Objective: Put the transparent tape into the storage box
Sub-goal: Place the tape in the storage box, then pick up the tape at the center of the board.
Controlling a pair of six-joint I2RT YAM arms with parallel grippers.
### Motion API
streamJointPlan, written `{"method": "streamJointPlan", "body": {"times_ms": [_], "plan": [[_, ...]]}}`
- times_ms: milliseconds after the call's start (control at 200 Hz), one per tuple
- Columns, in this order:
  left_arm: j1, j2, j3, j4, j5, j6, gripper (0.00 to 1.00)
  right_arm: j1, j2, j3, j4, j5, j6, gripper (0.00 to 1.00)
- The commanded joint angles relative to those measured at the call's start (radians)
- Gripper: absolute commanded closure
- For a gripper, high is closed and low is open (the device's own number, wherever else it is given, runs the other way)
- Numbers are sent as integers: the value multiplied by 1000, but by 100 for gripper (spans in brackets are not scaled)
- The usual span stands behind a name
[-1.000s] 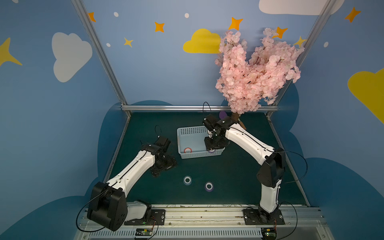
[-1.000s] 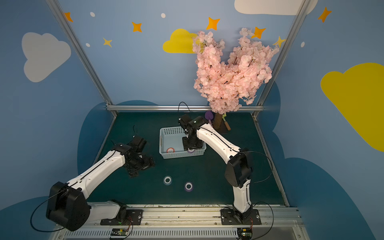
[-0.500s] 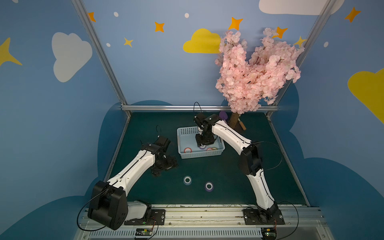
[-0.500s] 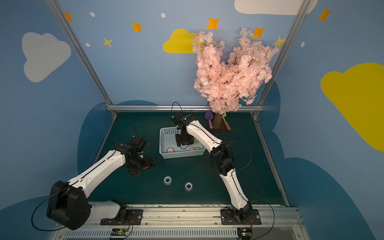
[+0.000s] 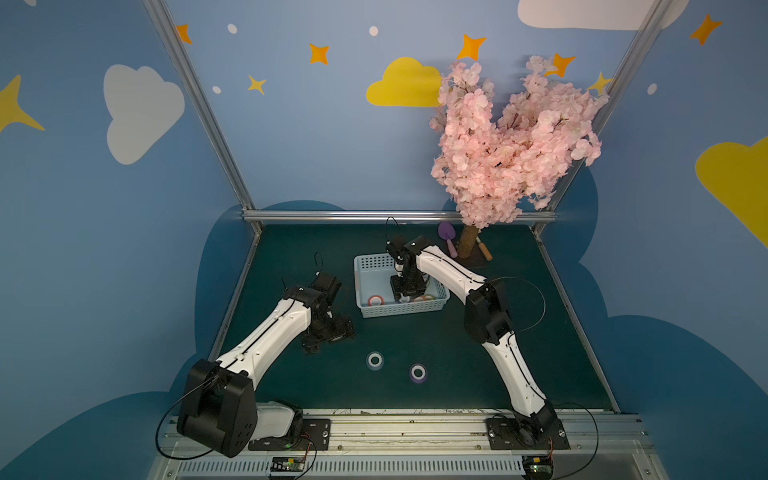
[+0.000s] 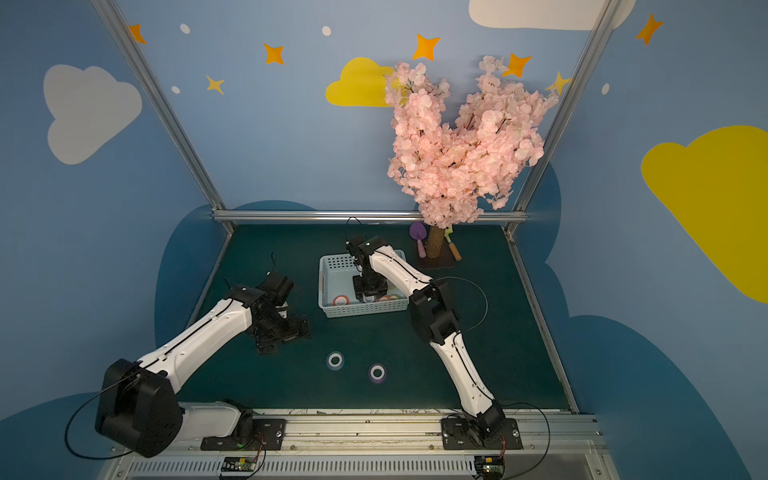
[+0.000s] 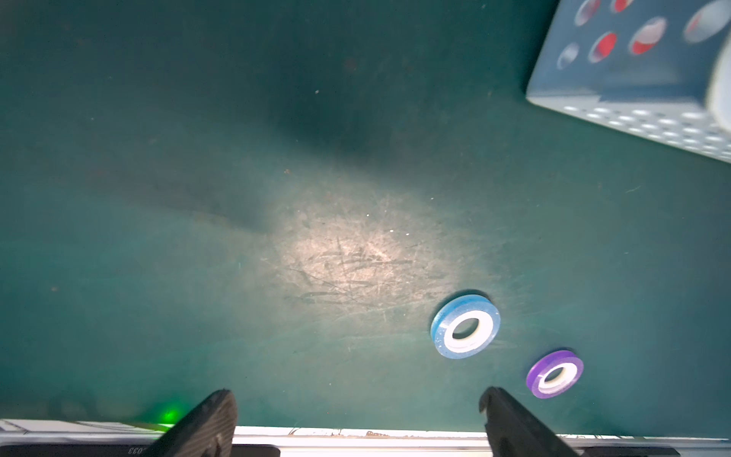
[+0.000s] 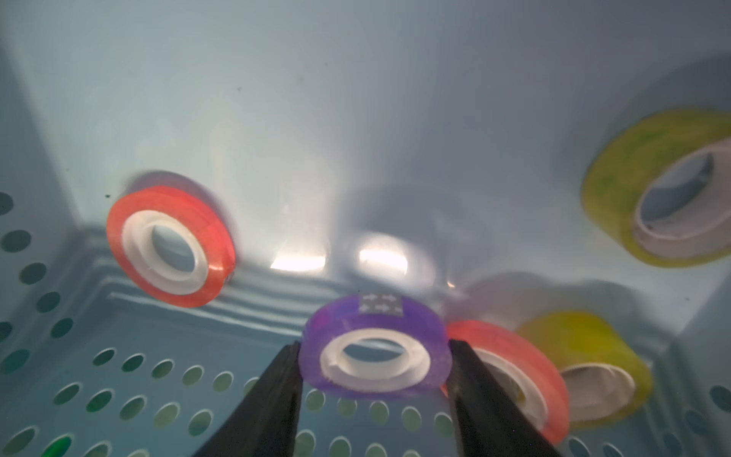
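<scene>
Tape rolls, seven in all, in a two-arm cell floored with a green mat (image 5: 457, 353). Left of centre in both top views, the left gripper (image 5: 328, 332) hangs over bare mat, jaws spread wide and empty. Its wrist view alone shows the colours of the two loose rolls plainly: one blue tape roll (image 7: 464, 326) and one small purple tape roll (image 7: 553, 374), lying flat and apart with their bores upward. At centre stands the single storage box (image 5: 361, 266), with the right gripper (image 5: 409, 293) lowered inside it. The top views hide what it grips. The right wrist view shows the jaws pinching the held purple tape roll (image 8: 348, 320) across its outer band, bore facing up toward the camera, near the perforated wall. Whether it touches the floor cannot be told. Around it lie two red tape rolls (image 8: 170, 245) and two yellow tape rolls (image 8: 585, 348), making five rolls within the box.
</scene>
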Motion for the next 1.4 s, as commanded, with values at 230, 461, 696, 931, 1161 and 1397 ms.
{"method": "streamJointPlan", "body": {"times_ms": [230, 461, 696, 931, 1161, 1397], "plan": [[2, 20, 43, -41, -8, 36, 0, -15, 3, 40, 1, -40, 16, 24], [-27, 20, 49, -42, 5, 54, 0, -45, -106, 25, -26, -43, 32, 12], [-128, 48, 65, -22, -11, 29, 0, -75, -308, -108, -25, -11, 30, 2], [-249, 121, 84, 38, -21, 2, 0, -82, -563, -384, 1, 76, 26, 2], [-354, 230, 134, 61, -55, 6, 0, -82, -847, -721, 102, 131, 47, 2], [-415, 328, 171, 80, -75, 28, 2, -82, -1033, -935, 120, 166, 103, 2]]}}
